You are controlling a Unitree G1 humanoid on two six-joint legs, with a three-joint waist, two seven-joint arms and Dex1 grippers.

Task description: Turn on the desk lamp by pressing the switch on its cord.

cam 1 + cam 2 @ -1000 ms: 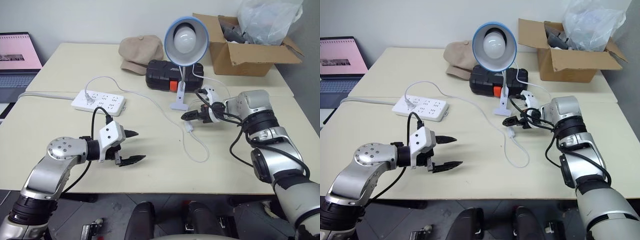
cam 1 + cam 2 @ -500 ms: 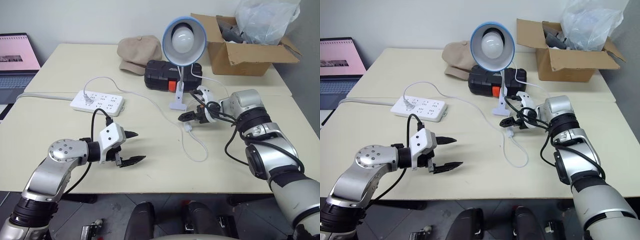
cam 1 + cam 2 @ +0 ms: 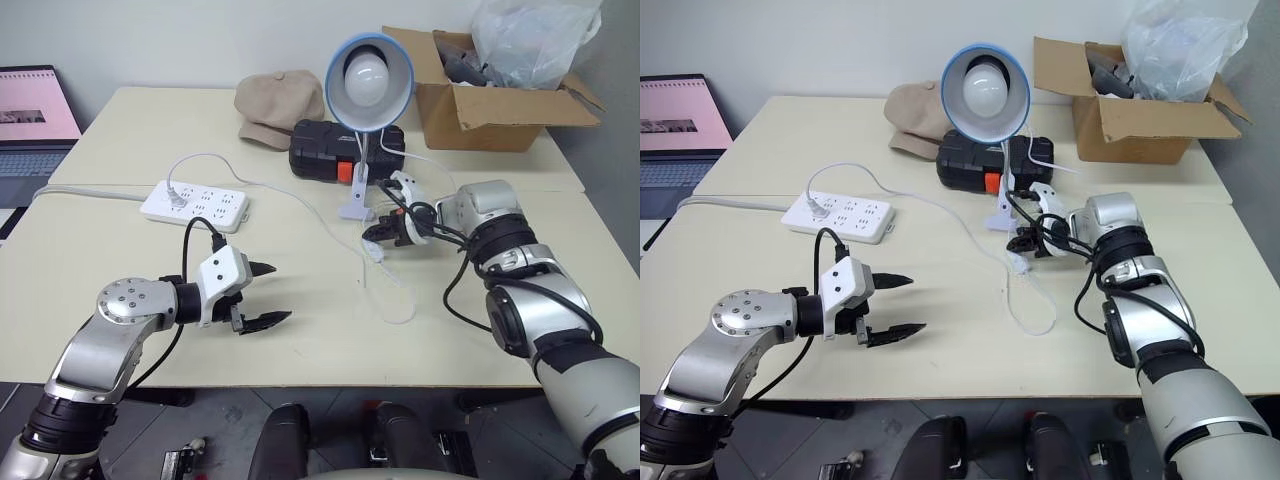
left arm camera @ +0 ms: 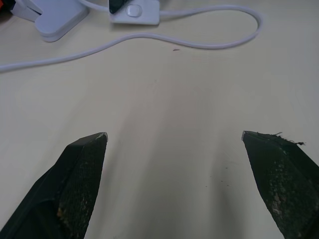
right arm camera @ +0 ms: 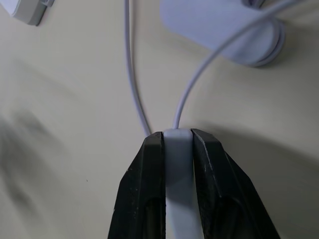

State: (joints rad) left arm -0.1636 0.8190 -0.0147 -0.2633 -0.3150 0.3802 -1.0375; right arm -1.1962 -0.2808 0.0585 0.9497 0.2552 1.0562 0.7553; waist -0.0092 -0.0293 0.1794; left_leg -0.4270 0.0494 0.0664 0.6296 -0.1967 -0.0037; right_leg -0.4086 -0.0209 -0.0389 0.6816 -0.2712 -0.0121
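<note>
A white multi-socket power strip (image 3: 195, 203) and black plastic case (image 3: 345, 147) lay nearby; right jaws clamped the small white oblong switch (image 5: 178, 164), left jaws gaped empty.

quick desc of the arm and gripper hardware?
Silver-grey jointed arms with black joint bands and loose black cables. Left gripper and right gripper: white housing, two black pointed fingers with rough, speckled inner faces.
</note>
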